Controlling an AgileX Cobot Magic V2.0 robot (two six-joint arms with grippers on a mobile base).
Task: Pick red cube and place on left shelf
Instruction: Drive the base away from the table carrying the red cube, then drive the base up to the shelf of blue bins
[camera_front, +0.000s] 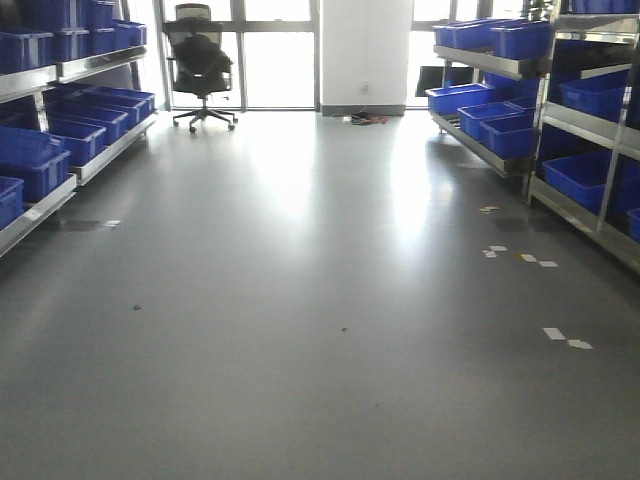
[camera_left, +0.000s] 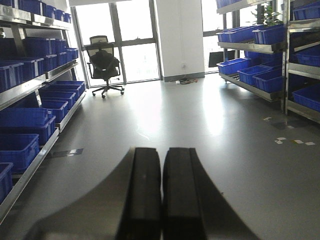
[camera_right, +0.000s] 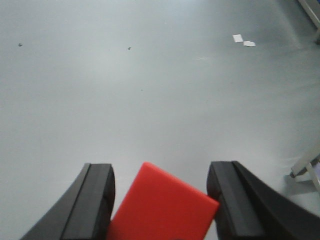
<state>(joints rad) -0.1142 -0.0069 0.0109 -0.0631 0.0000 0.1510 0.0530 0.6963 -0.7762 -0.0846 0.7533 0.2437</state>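
Observation:
The red cube (camera_right: 162, 205) sits tilted between the two black fingers of my right gripper (camera_right: 161, 169), its edges touching both of them, above the grey floor. That gripper is shut on the cube. My left gripper (camera_left: 162, 150) is shut with nothing in it, its pads pressed together, and points down the aisle. The left shelf (camera_front: 75, 68) is a metal rack holding blue bins (camera_front: 40, 160) along the left wall. It also shows in the left wrist view as the left shelf (camera_left: 30, 84). Neither gripper appears in the front view.
A matching rack with blue bins (camera_front: 500, 120) lines the right wall. A black office chair (camera_front: 203, 65) stands at the far end by the windows. White paper scraps (camera_front: 565, 338) lie on the floor at right. A metal rack leg (camera_right: 305, 167) is near my right gripper.

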